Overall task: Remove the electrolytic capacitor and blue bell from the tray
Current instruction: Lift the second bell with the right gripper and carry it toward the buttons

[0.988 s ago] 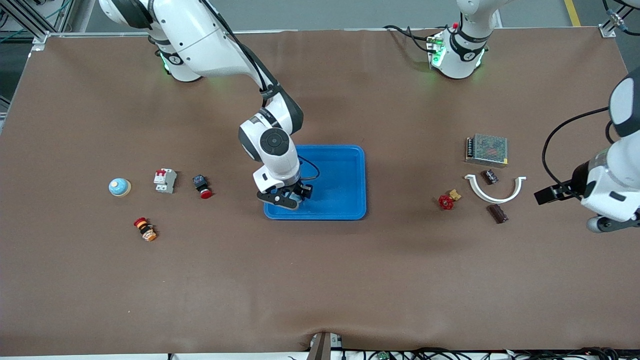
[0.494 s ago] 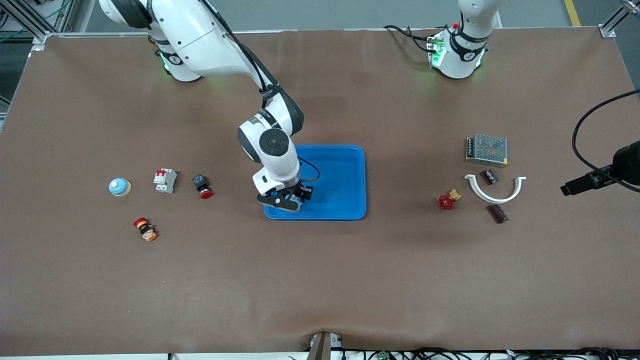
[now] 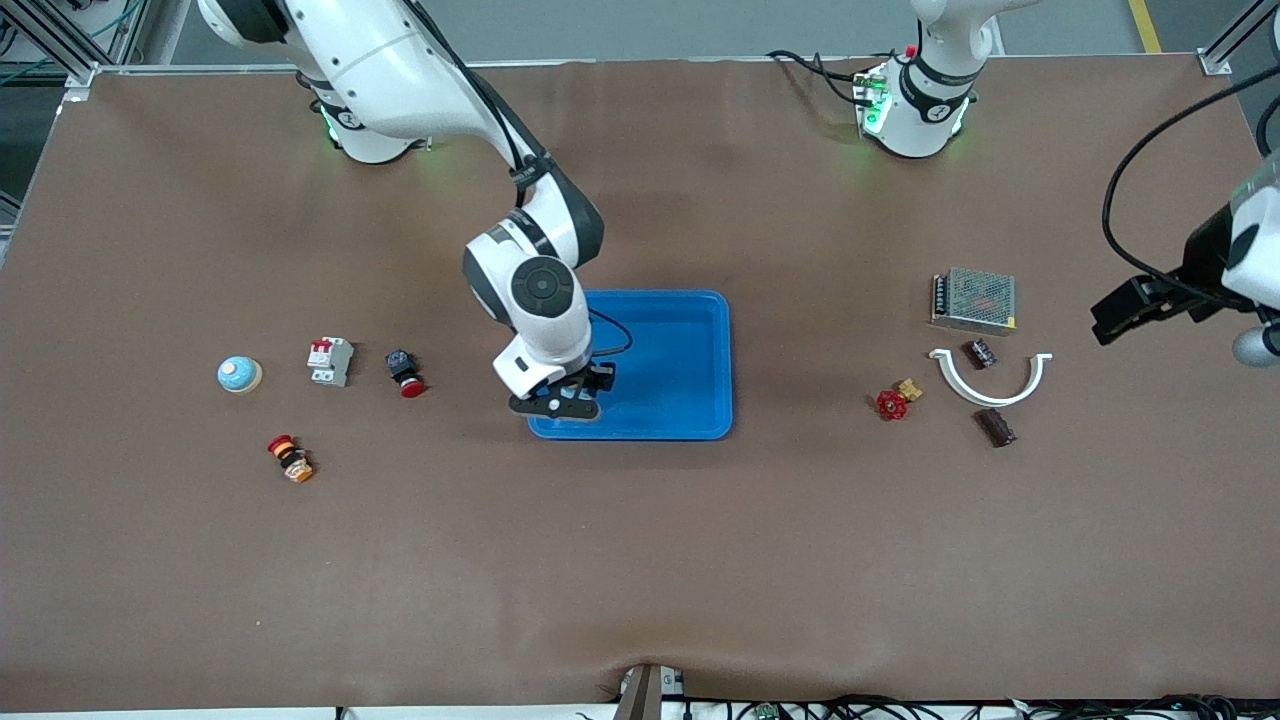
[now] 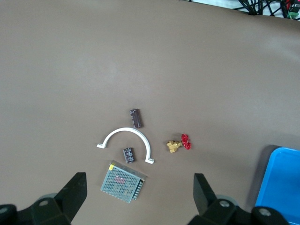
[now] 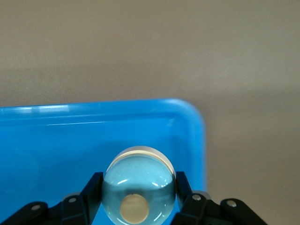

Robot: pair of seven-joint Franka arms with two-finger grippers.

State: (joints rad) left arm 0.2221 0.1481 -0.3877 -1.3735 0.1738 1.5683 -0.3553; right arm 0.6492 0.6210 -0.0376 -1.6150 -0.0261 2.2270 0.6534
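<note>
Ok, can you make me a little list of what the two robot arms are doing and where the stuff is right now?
right gripper: fingers shut on a blue bell, over a corner of the blue tray
left gripper: fingers open and holding nothing, up above the left arm's end of the table
second bell: on the table toward the right arm's end
capacitors: one inside the white curved piece, one nearer the front camera
tray contents: nothing visible lying in it
</note>
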